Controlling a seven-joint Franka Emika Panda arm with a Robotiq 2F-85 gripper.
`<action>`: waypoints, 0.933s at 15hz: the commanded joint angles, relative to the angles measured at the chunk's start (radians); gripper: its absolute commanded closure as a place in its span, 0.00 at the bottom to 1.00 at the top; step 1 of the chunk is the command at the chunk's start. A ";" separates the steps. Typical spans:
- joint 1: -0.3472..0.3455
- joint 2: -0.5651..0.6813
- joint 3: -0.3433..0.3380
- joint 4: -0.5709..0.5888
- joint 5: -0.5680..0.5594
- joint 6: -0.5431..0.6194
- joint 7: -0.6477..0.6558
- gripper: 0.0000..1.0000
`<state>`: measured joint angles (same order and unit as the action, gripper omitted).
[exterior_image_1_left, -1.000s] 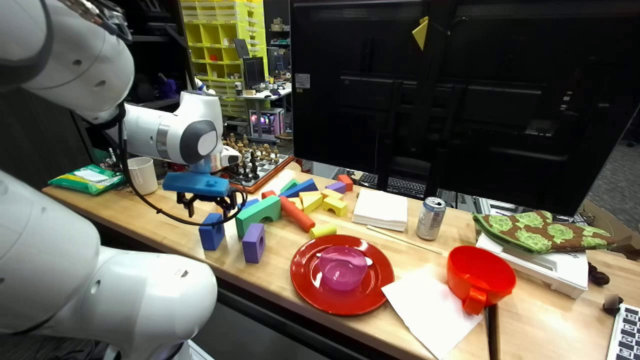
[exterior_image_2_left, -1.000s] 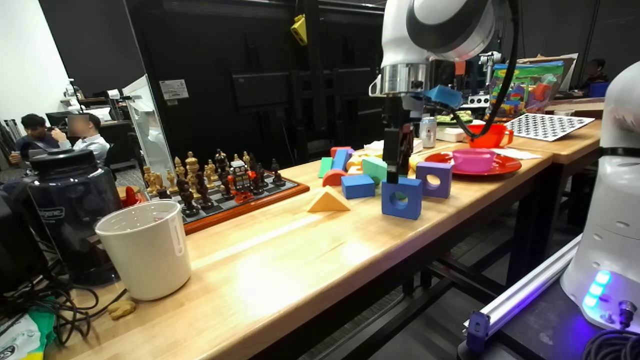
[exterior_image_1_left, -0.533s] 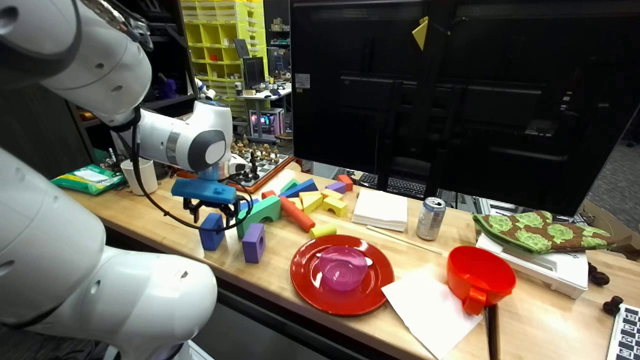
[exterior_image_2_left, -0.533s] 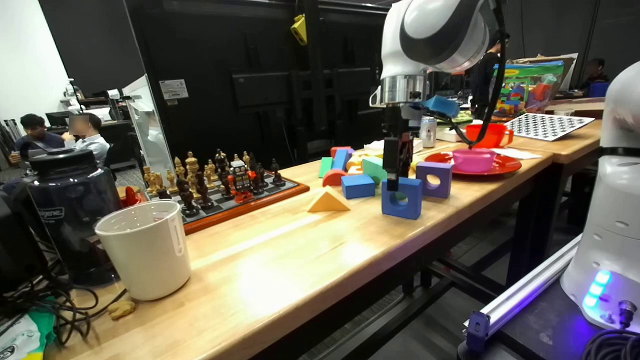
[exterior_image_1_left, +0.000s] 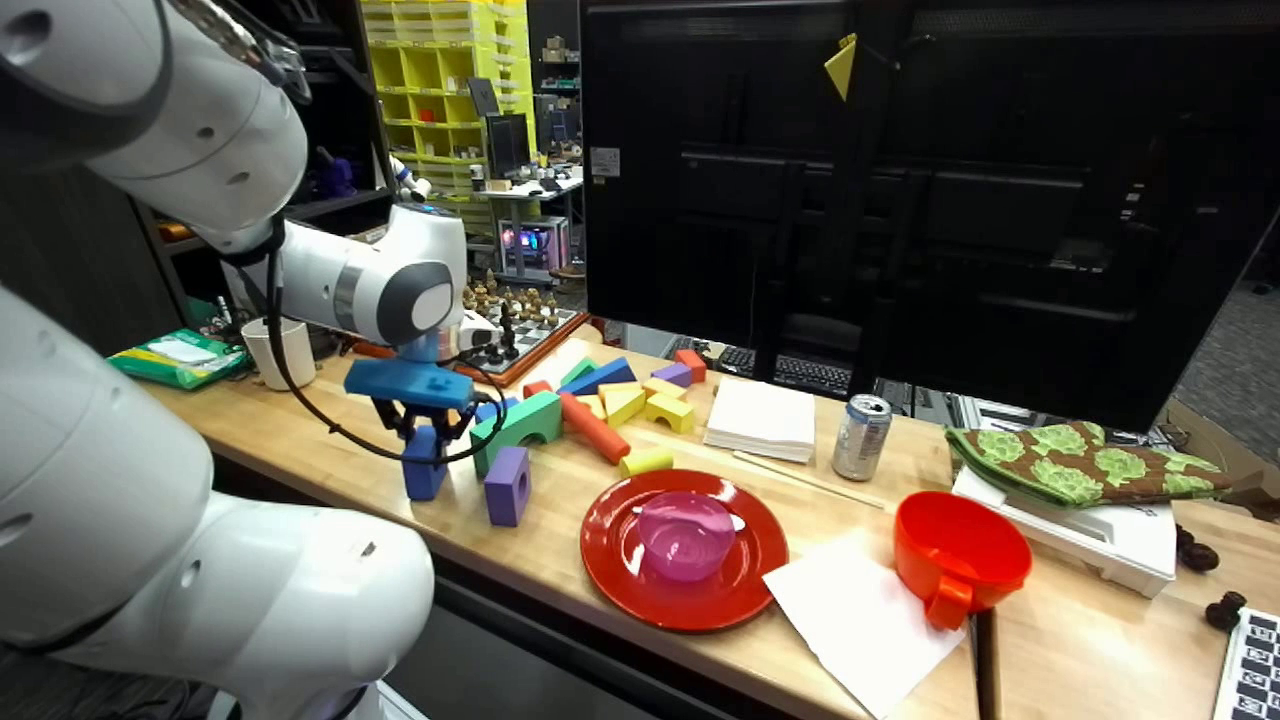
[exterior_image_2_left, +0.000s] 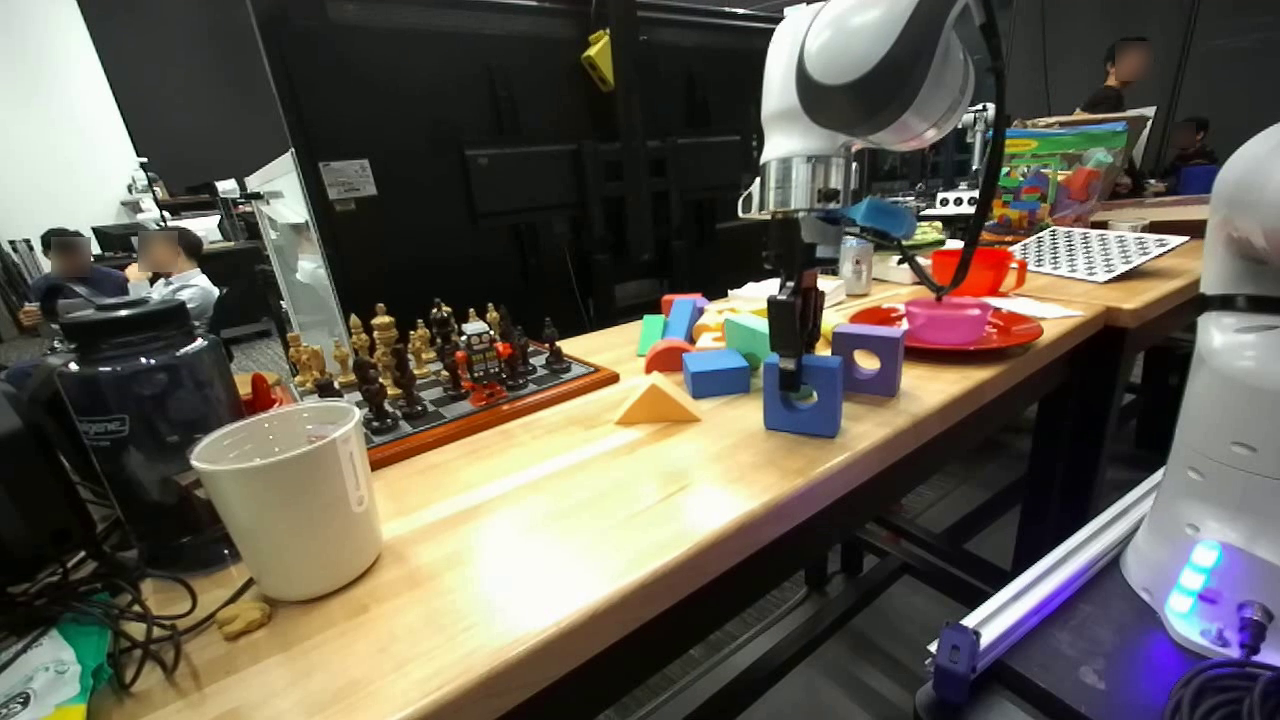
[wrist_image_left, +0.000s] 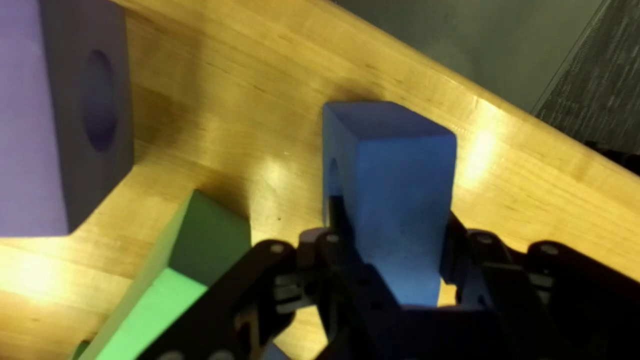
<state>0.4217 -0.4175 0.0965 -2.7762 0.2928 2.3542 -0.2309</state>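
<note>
Fingers (exterior_image_2_left: 789, 350) clamped on blue block (wrist_image_left: 400, 200) | glossy wooden table (exterior_image_2_left: 540, 510) beneath | yellow shelving (exterior_image_1_left: 420, 70) beyond, apparently part-filled

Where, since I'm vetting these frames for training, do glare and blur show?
In an exterior view, glare whitens patches of the wooden tabletop; in the wrist view, bright spots flank the blue holed block, and the dark pincer looks slightly soft.

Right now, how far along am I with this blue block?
Looks done: the gripper is lined up over the blue block, a jaw on either side. In hand: the block, jaws closed on it. Apparently left: any lift, since it stands on the table.
</note>
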 joint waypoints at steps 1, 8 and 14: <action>-0.011 -0.019 0.029 0.002 0.011 -0.010 0.013 0.84; 0.021 -0.240 0.177 -0.020 -0.001 -0.132 0.294 0.84; 0.044 -0.466 0.235 0.061 0.020 -0.400 0.493 0.84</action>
<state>0.4674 -0.7785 0.3216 -2.7482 0.2924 2.0615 0.2086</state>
